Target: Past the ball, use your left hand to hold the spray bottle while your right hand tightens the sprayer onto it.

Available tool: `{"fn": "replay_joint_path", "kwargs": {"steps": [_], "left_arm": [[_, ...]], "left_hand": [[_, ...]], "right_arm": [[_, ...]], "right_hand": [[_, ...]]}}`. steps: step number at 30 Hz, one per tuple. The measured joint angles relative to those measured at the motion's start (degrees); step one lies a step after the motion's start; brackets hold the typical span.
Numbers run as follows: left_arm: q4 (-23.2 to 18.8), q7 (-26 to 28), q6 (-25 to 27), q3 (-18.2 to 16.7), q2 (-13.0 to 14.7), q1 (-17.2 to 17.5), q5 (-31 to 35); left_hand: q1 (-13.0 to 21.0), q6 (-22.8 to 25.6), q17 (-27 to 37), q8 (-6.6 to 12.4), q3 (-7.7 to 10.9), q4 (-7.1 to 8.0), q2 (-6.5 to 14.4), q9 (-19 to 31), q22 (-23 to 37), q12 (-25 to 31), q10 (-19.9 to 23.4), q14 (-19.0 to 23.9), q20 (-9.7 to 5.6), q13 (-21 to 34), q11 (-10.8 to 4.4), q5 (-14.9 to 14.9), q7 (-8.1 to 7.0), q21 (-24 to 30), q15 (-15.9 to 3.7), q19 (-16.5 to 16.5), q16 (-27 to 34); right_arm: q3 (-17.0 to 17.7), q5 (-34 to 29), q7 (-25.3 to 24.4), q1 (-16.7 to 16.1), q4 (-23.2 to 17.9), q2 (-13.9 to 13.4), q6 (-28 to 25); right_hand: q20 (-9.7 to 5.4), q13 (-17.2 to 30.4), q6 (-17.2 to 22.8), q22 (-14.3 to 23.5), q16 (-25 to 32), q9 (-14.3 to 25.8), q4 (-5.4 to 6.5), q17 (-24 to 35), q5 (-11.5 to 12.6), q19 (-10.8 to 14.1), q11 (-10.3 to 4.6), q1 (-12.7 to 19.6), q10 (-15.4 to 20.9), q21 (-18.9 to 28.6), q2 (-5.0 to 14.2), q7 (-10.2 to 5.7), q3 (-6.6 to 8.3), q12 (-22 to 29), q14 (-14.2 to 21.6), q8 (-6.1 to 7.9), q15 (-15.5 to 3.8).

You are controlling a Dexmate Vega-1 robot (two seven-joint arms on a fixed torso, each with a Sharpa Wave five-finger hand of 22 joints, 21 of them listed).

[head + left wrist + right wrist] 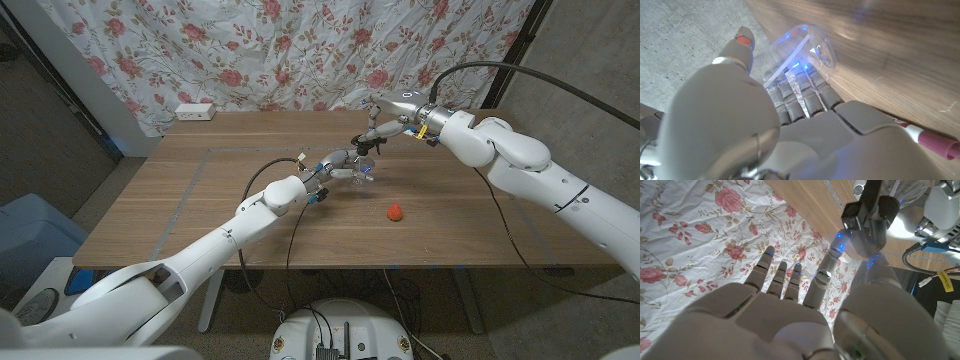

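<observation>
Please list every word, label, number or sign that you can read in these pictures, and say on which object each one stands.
There is no text that can be read.
yellow tag on a cable near the right hand: it has dark marks, too small and blurred to read.
spray bottle held by the left hand: clear, no label visible.
white box at the far table edge: no readable print.

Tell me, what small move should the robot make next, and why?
Probably a twist of the right hand to turn the black sprayer: its fingers already pinch it, and the left hand grips the clear bottle beyond the red ball.
</observation>
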Motion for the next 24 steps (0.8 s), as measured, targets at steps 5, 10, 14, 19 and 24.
{"fn": "replay_joint_path", "kwargs": {"steps": [5, 10, 14, 19, 24], "left_arm": [[-0.2, 0.0, 0.0, 0.0, 0.1, 0.1, 0.0], [-0.5, 0.0, 0.1, 0.0, 0.2, 0.3, 0.0], [-0.5, 0.0, 0.1, 0.0, 0.2, 0.3, 0.0], [-0.5, -0.2, -0.2, 0.0, 0.2, 0.3, 0.0], [0.1, -0.6, -0.6, 0.0, 0.1, 0.1, 0.0]], "left_hand": [[0.0, 0.0, 0.0, 0.44, 0.00, 0.00, 0.0, 0.0, 0.0, 0.0, 0.0, 0.0, 0.00, 0.0, 0.00, 0.0, 0.00, 0.0, 0.00, 0.0, 0.0], [0.0, 0.0, 0.0, 0.44, 0.00, 0.00, 0.0, 0.0, 0.0, 0.0, 0.0, 0.0, 0.00, 0.0, 0.00, 0.0, 0.01, 0.0, 0.00, 0.0, 0.0], [0.0, 0.0, 0.0, 0.44, 0.00, 0.00, 0.0, 0.0, 0.0, 0.0, 0.0, 0.0, 0.00, 0.0, -0.01, 0.0, 0.01, 0.0, 0.00, 0.0, 0.0], [0.0, 0.0, 0.0, 0.44, 0.00, 0.00, 0.0, 0.0, 0.0, 0.0, 0.0, 0.0, 0.00, 0.0, -0.01, 0.0, 0.01, 0.0, 0.00, 0.0, 0.0], [0.0, 0.0, 0.0, 0.44, 0.00, 0.00, 0.0, 0.0, 0.0, 0.0, 0.0, 0.0, 0.00, 0.0, 0.00, 0.0, 0.01, 0.0, 0.00, 0.0, -0.3]], "right_arm": [[-0.2, -1.5, -0.8, -0.7, -0.7, 0.1, -1.1], [-0.5, -3.4, -1.8, -1.6, -1.5, 0.4, -2.4], [-0.6, -4.4, -2.2, -2.2, -2.1, 0.7, -3.2], [-0.7, -5.6, -2.9, -2.8, -2.7, 1.0, -4.4], [-0.9, -6.6, -2.9, -3.3, -3.3, 1.4, -5.7]], "right_hand": [[-0.87, 0.0, 2.4, 0.0, 0.6, 0.3, -0.41, 0.0, 0.0, 1.0, -0.45, 0.0, 2.0, 0.0, 0.00, -0.19, 0.07, 0.0, 1.3, 1.57, -1.28], [-1.27, 0.0, 5.2, 0.0, 1.1, 0.7, -0.89, 0.0, 0.0, 1.8, -0.88, 0.0, 4.1, 0.0, 0.01, -0.27, 0.40, 0.4, 2.6, 3.10, -1.98], [-1.70, -0.1, 7.4, 0.0, 1.5, 1.0, -1.18, 0.0, 0.3, 2.6, -1.24, 0.5, 5.5, 0.0, 0.53, 0.02, 0.70, 0.5, 3.7, 4.35, -2.64], [-1.90, -0.1, 9.7, 0.0, 1.9, 1.4, -1.51, 0.0, 0.4, 3.2, -1.77, 1.1, 7.4, 0.0, 1.05, 0.20, 1.03, 0.9, 4.6, 5.78, -3.58], [-1.89, -0.1, 11.2, 0.0, 2.0, 1.8, -1.74, 0.0, 0.6, 3.2, -1.89, 1.9, 8.5, 0.0, 1.06, 0.43, 1.26, 0.9, 5.3, 6.84, -3.86]]}}
